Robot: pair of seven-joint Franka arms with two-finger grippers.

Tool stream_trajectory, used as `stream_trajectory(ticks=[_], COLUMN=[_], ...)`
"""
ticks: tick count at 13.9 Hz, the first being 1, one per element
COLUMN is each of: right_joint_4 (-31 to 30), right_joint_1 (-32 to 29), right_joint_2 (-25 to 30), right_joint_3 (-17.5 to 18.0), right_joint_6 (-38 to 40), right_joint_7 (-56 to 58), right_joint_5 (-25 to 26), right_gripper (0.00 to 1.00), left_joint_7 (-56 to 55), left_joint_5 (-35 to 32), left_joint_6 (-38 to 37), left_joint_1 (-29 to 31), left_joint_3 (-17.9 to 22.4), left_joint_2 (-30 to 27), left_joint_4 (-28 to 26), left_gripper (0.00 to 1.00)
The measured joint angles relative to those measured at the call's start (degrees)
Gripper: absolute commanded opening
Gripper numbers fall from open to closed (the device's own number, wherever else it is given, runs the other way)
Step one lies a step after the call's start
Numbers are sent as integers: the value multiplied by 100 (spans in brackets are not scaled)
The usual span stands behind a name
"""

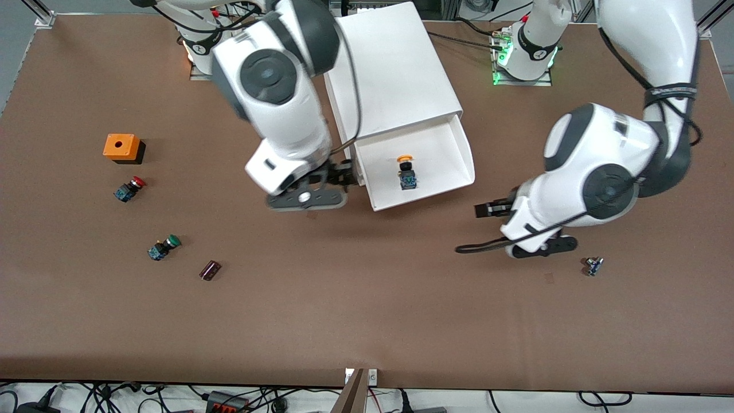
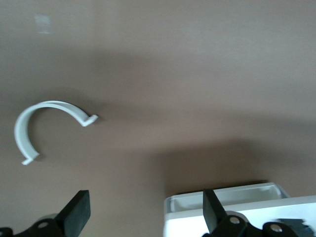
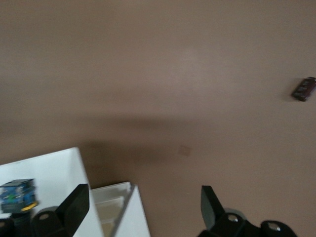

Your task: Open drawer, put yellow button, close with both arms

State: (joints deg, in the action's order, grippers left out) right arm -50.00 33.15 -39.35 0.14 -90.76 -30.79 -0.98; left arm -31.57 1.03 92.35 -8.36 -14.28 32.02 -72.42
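- Yellow button (image 1: 406, 170), one only, lies on its side in the open drawer (image 1: 444, 158), cap toward the back, just beside the right tool (image 1: 343, 175) toward the left arm's end of the bench (image 1: 367, 310).
- Right arm bends down over the drawer's corner; its tool hangs at the drawer's side wall, fingers (image 3: 75, 203) spread wide and empty, and the button's blue base (image 3: 18, 195) shows in the right wrist view.
- Left arm reaches high over the bench from its own end; the left tool (image 1: 486, 210) sits well apart from the button, off the drawer's other side, fingers (image 2: 79, 210) wide apart, holding nothing.
- One white cabinet (image 1: 390, 74) carries the drawer.
- Elsewhere on the bench: one red-capped switch (image 1: 129, 189), one green-capped switch (image 1: 163, 247), one orange box (image 1: 121, 146), one dark cylinder (image 1: 210, 269), one small part (image 1: 593, 265) near the left tool, one white curved clip (image 2: 47, 126).
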Motion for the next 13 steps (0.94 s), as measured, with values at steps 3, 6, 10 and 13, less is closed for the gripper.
stream_trajectory(ticks=[3,6,10,13], right_joint_4=[-17,-20,-20,-9], right_joint_1=[-610,-1310,-2203,-2563], right_joint_2=[-1,-1,-1,21], right_joint_3=[-15,-22,-14,-14], right_joint_6=[418,565,567,571], right_joint_7=[536,814,1443,1724], right_joint_5=[6,8,-5,-4], right_gripper=[100,100,100,100], left_joint_7=[-394,-733,-807,-866], left_joint_5=[-1,-9,-13,-13], left_joint_6=[603,1308,1890,1977], left_joint_1=[-359,-651,-758,-778], left_joint_3=[-10,-13,-12,-12], left_joint_2=[42,91,107,153], left_joint_4=[-177,-457,-806,-931], left_gripper=[100,100,100,100])
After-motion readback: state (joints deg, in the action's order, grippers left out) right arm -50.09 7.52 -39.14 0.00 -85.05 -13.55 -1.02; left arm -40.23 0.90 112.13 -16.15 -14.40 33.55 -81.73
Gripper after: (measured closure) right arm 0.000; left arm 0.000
